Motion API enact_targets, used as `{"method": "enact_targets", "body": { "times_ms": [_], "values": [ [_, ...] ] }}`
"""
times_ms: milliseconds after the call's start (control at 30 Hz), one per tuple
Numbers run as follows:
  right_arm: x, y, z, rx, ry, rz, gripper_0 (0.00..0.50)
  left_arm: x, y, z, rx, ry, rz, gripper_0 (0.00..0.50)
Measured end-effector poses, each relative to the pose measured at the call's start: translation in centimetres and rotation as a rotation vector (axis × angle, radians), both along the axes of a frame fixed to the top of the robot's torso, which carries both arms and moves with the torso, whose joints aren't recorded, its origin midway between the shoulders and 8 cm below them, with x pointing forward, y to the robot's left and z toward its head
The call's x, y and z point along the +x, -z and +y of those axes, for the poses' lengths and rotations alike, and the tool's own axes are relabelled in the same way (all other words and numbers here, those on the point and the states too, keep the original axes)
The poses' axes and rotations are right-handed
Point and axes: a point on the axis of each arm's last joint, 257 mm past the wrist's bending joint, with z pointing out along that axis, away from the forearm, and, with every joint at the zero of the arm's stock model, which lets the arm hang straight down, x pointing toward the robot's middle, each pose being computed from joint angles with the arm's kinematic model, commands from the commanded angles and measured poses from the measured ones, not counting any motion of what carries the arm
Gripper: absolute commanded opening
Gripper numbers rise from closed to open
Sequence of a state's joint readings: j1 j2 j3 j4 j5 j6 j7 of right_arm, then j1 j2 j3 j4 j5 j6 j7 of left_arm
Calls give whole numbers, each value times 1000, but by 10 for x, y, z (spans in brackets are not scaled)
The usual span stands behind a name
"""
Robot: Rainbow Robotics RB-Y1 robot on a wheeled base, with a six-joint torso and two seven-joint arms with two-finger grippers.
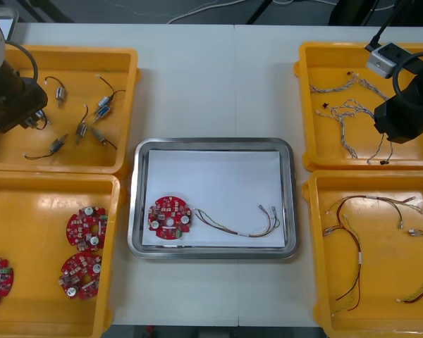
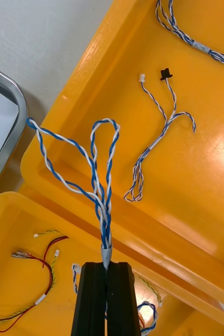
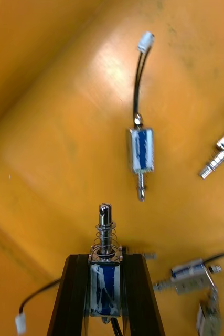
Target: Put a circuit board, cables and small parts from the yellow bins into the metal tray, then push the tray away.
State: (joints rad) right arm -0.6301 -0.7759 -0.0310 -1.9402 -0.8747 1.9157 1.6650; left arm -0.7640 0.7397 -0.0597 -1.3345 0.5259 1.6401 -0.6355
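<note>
The metal tray [image 1: 211, 143], white inside, holds a round red circuit board [image 1: 170, 217] and a red and yellow cable [image 1: 240, 227]. My left gripper [image 3: 105, 258] hangs over the far left yellow bin [image 1: 127, 63], shut on a small metal part [image 3: 106, 220] with a blue body and a spring. My right gripper [image 2: 107, 265] is over the far right yellow bin [image 1: 304, 70], near the wall between the two right bins. It is shut on a twisted blue and white cable [image 2: 98, 173], whose loops hang free above the bin floor.
Several small metal parts [image 1: 81, 130] lie in the far left bin. Three circuit boards [image 1: 86, 227] sit in the near left bin. More blue and white cables [image 1: 338, 88] lie in the far right bin, red and yellow cables [image 1: 352, 239] in the near right one.
</note>
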Motion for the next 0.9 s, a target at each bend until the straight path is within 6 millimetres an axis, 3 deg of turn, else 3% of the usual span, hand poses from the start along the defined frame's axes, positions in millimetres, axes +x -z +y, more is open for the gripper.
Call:
{"method": "enact_targets", "body": {
  "times_ms": [267,600,900],
  "values": [
    [0,0,0,0,0,0,0,-24,-32,-25,-7,94,35,0],
    [0,0,-1,-2,2,-1,0,-53,-63,-83,-13,303,39,0],
    [0,0,0,-1,2,-1,0,-66,-56,-142,52,497,65,0]
  ]
}}
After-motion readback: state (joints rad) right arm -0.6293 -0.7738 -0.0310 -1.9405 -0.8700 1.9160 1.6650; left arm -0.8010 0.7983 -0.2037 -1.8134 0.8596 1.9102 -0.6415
